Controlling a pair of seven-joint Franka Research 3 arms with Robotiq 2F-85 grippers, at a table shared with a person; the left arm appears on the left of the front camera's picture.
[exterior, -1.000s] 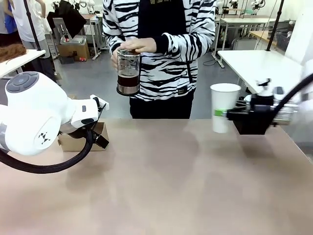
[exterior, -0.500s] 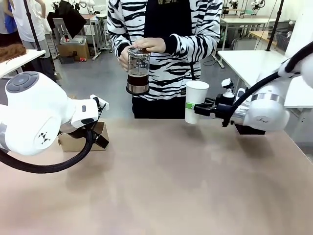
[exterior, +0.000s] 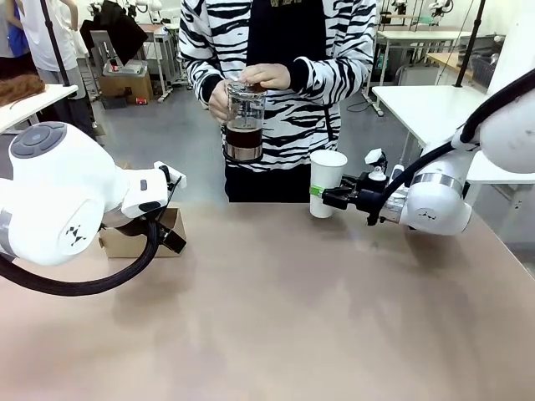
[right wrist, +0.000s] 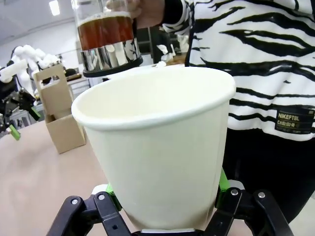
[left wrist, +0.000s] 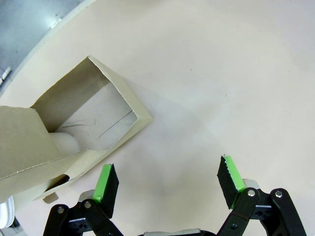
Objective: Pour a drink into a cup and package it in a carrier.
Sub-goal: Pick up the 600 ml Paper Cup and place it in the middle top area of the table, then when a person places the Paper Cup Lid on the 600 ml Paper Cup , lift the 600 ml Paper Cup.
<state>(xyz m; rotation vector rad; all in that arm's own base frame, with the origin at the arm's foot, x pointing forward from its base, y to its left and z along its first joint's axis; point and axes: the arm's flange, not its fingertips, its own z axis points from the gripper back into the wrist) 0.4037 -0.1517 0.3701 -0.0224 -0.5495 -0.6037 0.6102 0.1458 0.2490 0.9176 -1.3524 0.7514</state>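
Robot's right hand (exterior: 322, 192) was clamped on the lower wall of the tall white paper cup (exterior: 327, 177). The cup was upright, open-topped, with no lid on, at the far edge of the counter (exterior: 276, 317). The person held the clear glass jug with metal lid (exterior: 244, 123) upright, with the dark brown drink (exterior: 243, 138) inside. It was higher than the cup rim, to the robot's left of it and not touching. Judged: the jug's spout must come over the cup mouth. Left hand (left wrist: 168, 169) had its fingers apart and empty, just beside the brown cardboard carrier (left wrist: 24, 142).
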